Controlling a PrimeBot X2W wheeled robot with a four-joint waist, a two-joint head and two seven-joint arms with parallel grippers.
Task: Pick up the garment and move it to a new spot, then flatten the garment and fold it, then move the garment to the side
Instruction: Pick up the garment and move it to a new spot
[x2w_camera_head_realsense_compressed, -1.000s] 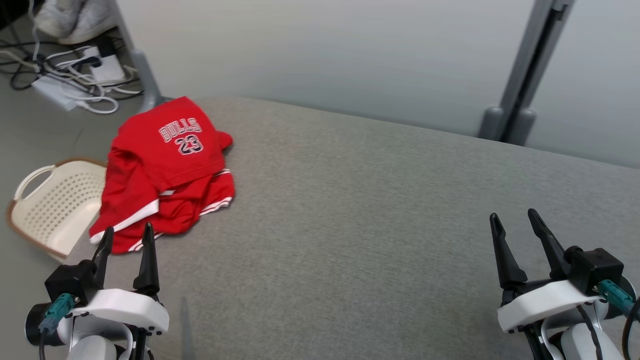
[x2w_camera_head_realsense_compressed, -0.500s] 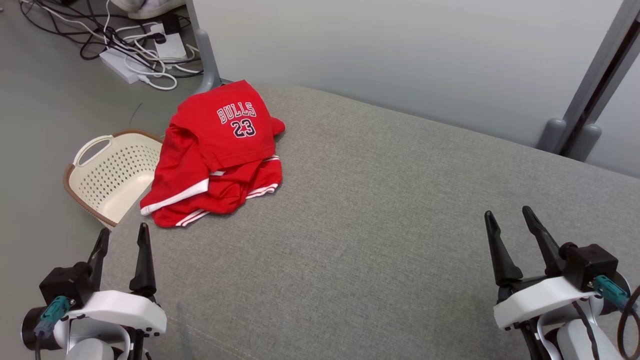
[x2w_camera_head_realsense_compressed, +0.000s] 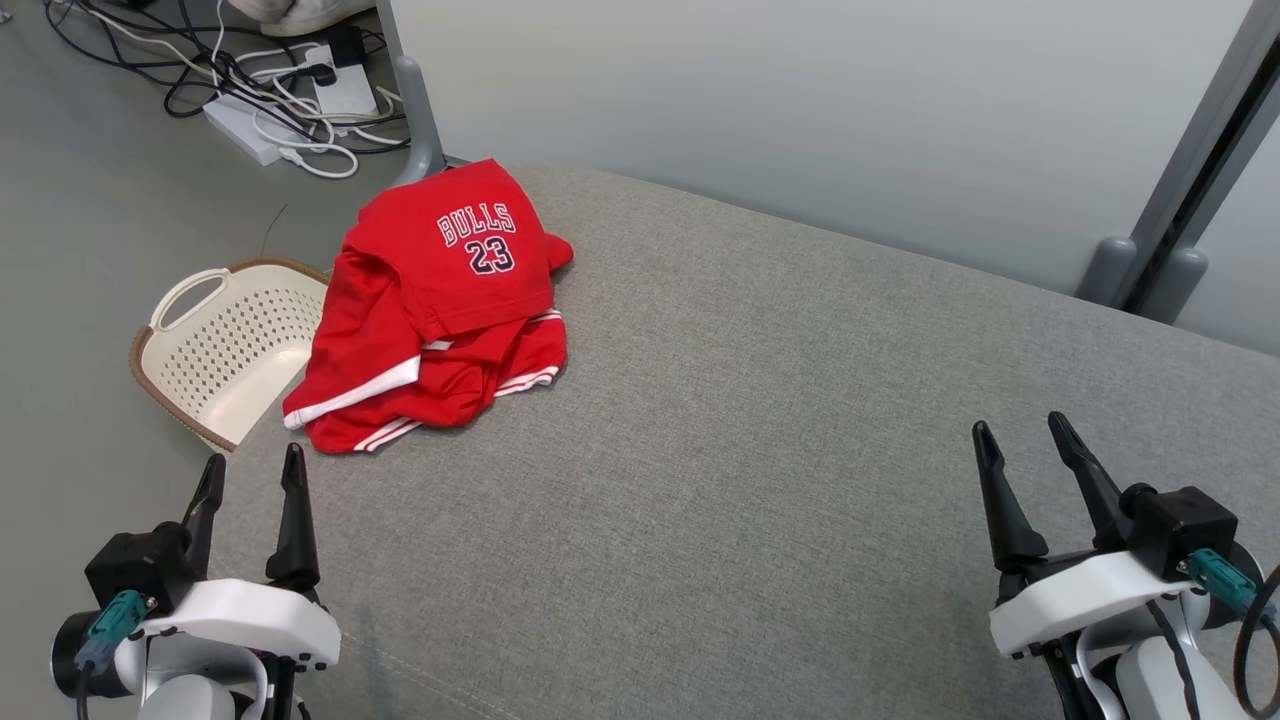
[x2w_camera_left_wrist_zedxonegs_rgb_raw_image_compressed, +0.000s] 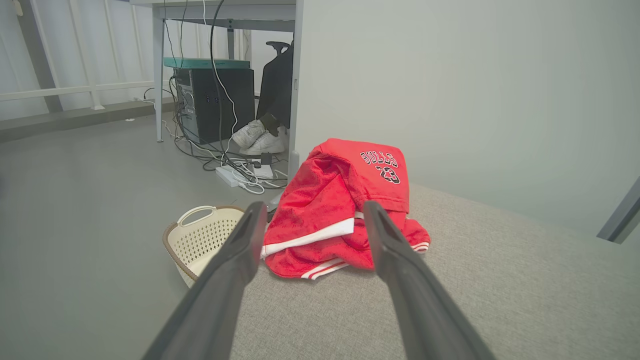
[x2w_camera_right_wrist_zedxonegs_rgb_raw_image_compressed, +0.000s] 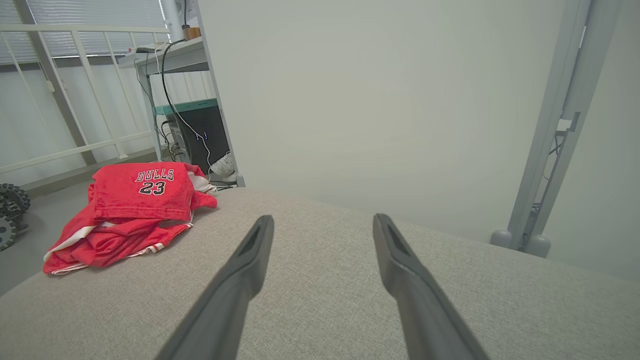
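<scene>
The red garment (x2w_camera_head_realsense_compressed: 440, 300) lies in a crumpled heap on the grey desk (x2w_camera_head_realsense_compressed: 750, 450), ahead of the left end effector (x2w_camera_head_realsense_compressed: 254, 457) and just past its fingertips. It is well apart from the right end effector (x2w_camera_head_realsense_compressed: 1018, 423), far off to that one's left. Both end effectors stand wide open and hold nothing. The cloth looks light, soft and limp, so it will likely sag and its layers may slide once lifted. The white-banded hem nearest the left end effector, or the raised printed fold above it, seems the best pinch point.
</scene>
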